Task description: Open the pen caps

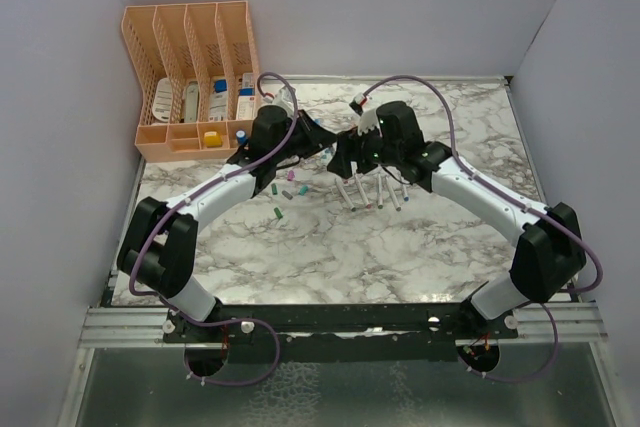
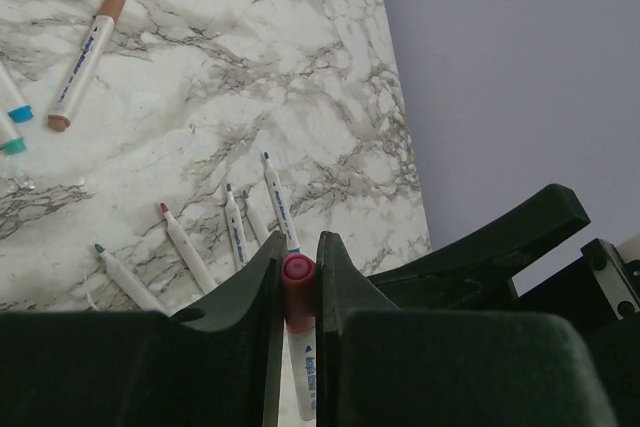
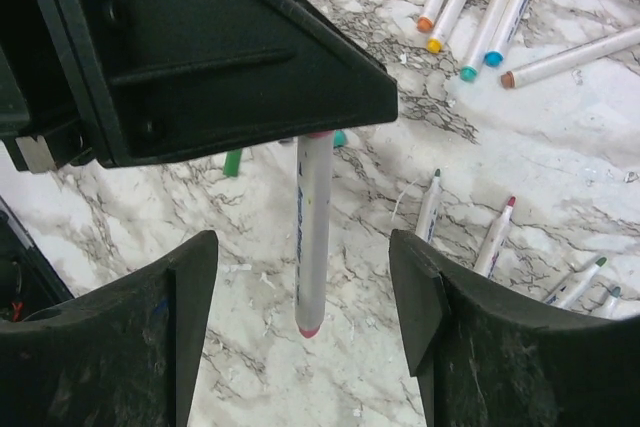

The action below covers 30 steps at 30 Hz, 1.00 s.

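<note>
The left claw [image 2: 298,255] is clenched on a pink cap [image 2: 298,270], which is seen at the bottom middle of the left wrist view. The cap is not yet pulled off its white pen [image 3: 312,237]. The pen is seen hanging straight down in the middle of the right wrist view, above the marble table [image 1: 350,257]. The right claw [image 3: 303,267] is released, and its fingers [image 3: 190,277] are spread wide on each side of the pen without touching it. A few loose caps [image 1: 279,213] are scattered left of the middle in the top view. Bare pens [image 1: 370,192] are laid in a row just right of them. Capped pens [image 3: 480,7] are seen at the upper right of the right wrist view.
</note>
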Motion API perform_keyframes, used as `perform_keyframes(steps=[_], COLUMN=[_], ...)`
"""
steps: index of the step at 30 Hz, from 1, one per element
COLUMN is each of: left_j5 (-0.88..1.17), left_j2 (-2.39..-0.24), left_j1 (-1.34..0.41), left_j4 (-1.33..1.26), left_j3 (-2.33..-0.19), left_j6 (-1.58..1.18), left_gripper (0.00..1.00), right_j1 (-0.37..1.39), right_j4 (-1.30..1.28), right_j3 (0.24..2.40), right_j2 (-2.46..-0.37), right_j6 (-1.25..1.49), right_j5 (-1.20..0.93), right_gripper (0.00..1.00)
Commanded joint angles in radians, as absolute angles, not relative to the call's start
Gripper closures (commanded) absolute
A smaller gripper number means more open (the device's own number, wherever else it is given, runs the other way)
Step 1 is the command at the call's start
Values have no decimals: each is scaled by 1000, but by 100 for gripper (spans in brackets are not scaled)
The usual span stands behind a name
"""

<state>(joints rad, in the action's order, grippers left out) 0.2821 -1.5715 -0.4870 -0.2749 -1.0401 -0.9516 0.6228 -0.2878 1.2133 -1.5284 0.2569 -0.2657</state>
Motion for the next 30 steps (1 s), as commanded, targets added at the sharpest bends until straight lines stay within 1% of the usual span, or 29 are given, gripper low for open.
perform_keyframes(steps=[1,5,8,10,12,14,15,16,22,26,30], left_j5=[301,298,289,285,283,280,278,275,200,146,94], left_j2=[-1562,-1556,-1548,-1543,-1539,-1539,-1539,-1539,-1539,-1565,-1614], left_j1=[-505,-522,-528,-530,-531,-530,-529,-529,-518,-467,-412], left_j4=[-279,-276,-273,-272,-268,-263,-260,-258,-226,-203,-186], left_j3=[-1059,-1063,-1060,-1058,-1061,-1063,-1064,-1066,-1092,-1152,-1235], left_j6=[-931,-927,-925,-924,-921,-918,-917,-917,-905,-906,-902], left_gripper=[100,100,100,100,100,100,100,100,100,100,100], right_j1=[632,632,631,632,632,631,631,632,631,632,632], right_j4=[-277,-269,-265,-264,-263,-265,-266,-269,-278,-279,-270], right_j3=[1265,1279,1289,1296,1297,1299,1299,1298,1246,1160,1028], right_j2=[-1553,-1574,-1588,-1597,-1601,-1604,-1604,-1603,-1574,-1520,-1427], right_j6=[251,252,251,251,252,253,253,253,253,266,299], right_j5=[-284,-290,-288,-287,-286,-285,-285,-284,-289,-313,-344], right_gripper=[32,38,49,59,73,91,97,99,99,99,99])
